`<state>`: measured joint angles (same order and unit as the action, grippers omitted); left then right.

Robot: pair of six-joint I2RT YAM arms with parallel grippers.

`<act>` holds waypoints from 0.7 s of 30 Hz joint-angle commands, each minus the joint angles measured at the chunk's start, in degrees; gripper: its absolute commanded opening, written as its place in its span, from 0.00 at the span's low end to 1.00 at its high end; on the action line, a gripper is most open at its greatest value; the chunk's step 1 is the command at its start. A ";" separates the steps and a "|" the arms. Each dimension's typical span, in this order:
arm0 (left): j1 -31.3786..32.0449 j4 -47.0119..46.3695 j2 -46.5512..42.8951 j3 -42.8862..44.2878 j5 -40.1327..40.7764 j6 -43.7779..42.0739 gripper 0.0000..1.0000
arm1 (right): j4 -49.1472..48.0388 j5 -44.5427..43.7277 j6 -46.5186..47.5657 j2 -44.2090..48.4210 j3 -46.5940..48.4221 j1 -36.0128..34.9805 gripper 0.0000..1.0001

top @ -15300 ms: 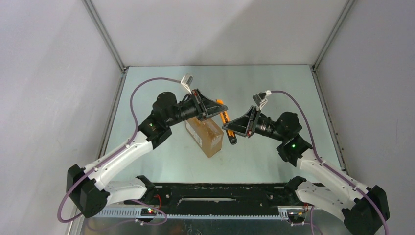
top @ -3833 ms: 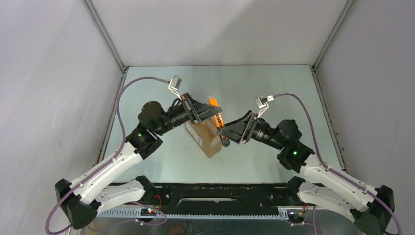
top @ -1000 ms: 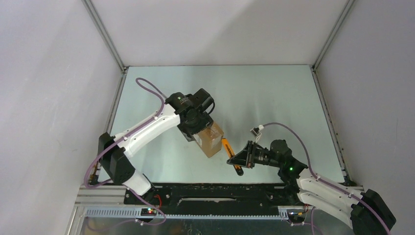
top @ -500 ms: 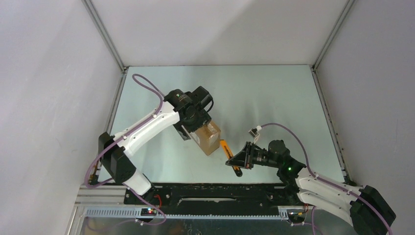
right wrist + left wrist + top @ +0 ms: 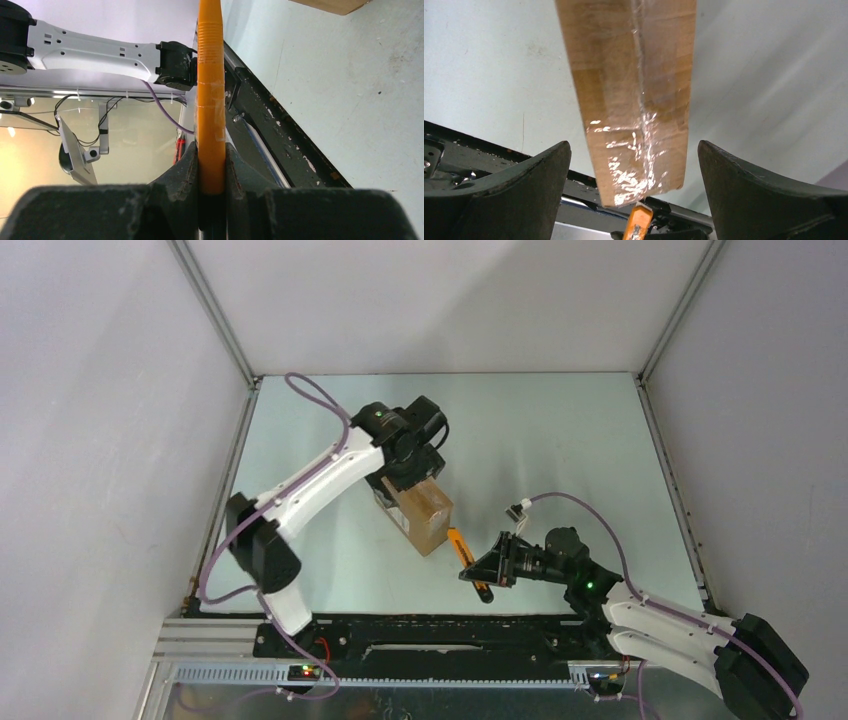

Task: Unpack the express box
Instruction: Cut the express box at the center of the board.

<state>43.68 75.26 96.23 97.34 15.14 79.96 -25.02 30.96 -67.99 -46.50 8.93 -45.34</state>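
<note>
Left wrist | left gripper [image 5: 633,146] spread astride express box [image 5: 624,65], no contact | right gripper [image 5: 211,152] clamped on utility knife [image 5: 210,75] | step: likely tape cutting | next: brace box, slit tape seam [image 5: 642,95]

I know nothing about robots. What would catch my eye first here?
A brown, taped express box sits mid-table, and the left gripper hangs wide open over it, straddling it without touching. Nearer the front edge, the right gripper is clamped on a slim orange knife.

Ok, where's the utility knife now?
In the top view, the utility knife is clamped in the right gripper, just right of the express box.
</note>
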 commanded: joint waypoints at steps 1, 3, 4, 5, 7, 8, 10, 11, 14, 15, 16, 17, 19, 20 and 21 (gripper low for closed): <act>-0.31 6.55 6.00 7.33 2.48 -0.19 1.00 | -2.49 -1.10 1.10 -0.20 1.59 -0.40 0.00; -0.50 7.02 7.60 9.03 2.69 -0.57 1.00 | -2.84 -1.18 1.05 -0.42 1.64 -0.48 0.00; -0.60 7.10 8.36 9.35 2.57 -0.55 1.00 | -3.00 -1.29 1.02 -0.57 1.70 -0.57 0.00; -0.77 7.12 8.85 9.65 2.48 -0.67 1.00 | -3.13 -1.28 1.01 -0.68 1.71 -0.60 0.00; -1.11 7.03 9.79 9.67 1.87 -0.92 1.00 | -3.45 -1.35 0.93 -0.87 1.57 -0.63 0.00; -1.26 7.07 10.18 9.40 1.37 -1.23 1.00 | -3.50 -1.41 0.93 -0.87 1.54 -0.68 0.00; -1.40 6.96 10.51 8.45 0.01 -1.42 1.00 | -3.70 -1.52 0.88 -0.87 1.54 -0.75 0.00; -1.43 6.16 10.43 7.44 -0.70 -1.61 1.00 | -3.84 -1.58 0.80 -0.87 1.51 -0.68 0.00; -1.49 4.11 10.00 4.94 -2.60 -1.82 0.88 | -4.25 -1.62 0.50 -0.59 1.53 -0.65 0.00; -1.49 3.95 9.95 4.62 -2.99 -1.98 0.82 | -4.14 -1.63 0.38 -0.38 1.61 -0.58 0.00; -1.46 3.62 9.83 4.17 -3.44 -2.01 0.76 | -3.85 -1.71 0.36 -0.01 1.55 -0.61 0.00; -1.47 3.10 9.59 3.66 -3.95 -2.08 0.71 | -3.44 -1.74 0.47 0.43 1.57 -0.53 0.00; -1.43 1.96 8.79 2.76 -4.85 -2.43 0.65 | -2.77 -1.45 0.57 1.14 1.45 -0.21 0.00; -1.56 1.36 8.31 2.43 -5.49 -2.79 0.63 | -2.64 -1.04 0.64 1.49 1.32 0.16 0.00; -1.52 1.10 7.97 2.34 -5.89 -3.06 0.61 | -2.46 -0.65 0.70 1.69 1.36 0.69 0.00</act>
<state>42.17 78.91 106.17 101.84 12.53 78.37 -25.58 29.93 -67.92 -46.52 8.93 -45.65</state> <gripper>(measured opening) 0.682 0.194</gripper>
